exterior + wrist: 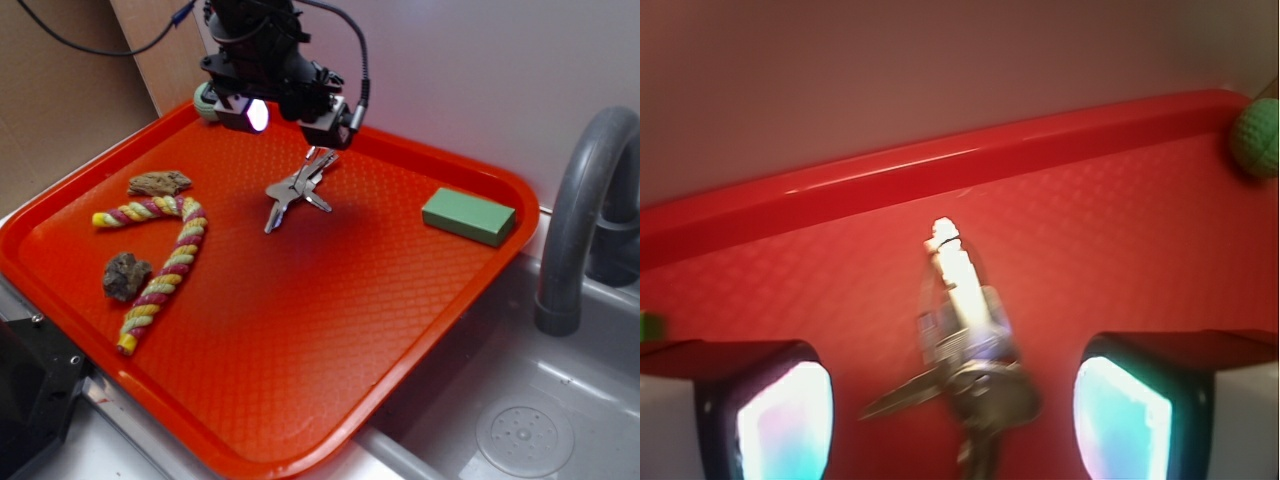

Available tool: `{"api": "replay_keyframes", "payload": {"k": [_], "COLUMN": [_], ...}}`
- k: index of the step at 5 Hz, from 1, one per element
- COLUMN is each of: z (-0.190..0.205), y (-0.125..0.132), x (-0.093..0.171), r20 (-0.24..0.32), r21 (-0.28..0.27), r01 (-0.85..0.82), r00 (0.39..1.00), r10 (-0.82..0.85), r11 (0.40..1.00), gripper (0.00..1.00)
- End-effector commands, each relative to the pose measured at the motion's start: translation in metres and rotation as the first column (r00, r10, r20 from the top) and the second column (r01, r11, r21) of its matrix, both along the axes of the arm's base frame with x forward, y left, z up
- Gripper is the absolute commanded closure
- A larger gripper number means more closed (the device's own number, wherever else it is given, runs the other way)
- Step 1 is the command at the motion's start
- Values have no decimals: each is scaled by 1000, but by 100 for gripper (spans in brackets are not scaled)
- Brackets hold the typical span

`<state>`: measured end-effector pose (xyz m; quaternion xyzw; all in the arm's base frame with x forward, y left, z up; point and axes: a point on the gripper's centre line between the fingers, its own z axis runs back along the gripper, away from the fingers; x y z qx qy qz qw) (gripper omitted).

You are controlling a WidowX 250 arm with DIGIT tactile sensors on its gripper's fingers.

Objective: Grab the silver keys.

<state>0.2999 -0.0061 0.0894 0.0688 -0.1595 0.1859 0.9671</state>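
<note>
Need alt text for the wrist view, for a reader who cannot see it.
A blurred bunch of silver keys lies on a red tray, centred in the gap of the open gripper, whose two glowing fingertips frame the bottom corners. The tray's raised rim crosses behind, with a fuzzy green ball at the right edge.

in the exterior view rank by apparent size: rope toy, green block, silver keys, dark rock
1. rope toy
2. green block and silver keys: look about alike in length, so unranked
3. dark rock
</note>
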Motion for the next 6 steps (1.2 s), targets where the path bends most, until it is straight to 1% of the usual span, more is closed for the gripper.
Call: {"api": "replay_keyframes", "payload": {"k": [1,2,3,4,5,6], "z": [-10,-19,-21,-19,-23,-33], "y": [16,5,0,0,-4,-1], "x": [22,26,24,27,31,37], "r20": [-29,-47,-57,-51,-64,-97], "r21": [56,14,3,-15,43,89], "r01": [27,47,45,56,98,146], "r00": [999,998,997,997,993,986], "r10": [-25,-46,-44,-57,-95,-137], "r11": [998,999,999,998,994,985], "gripper": [0,0,0,0,0,0]}}
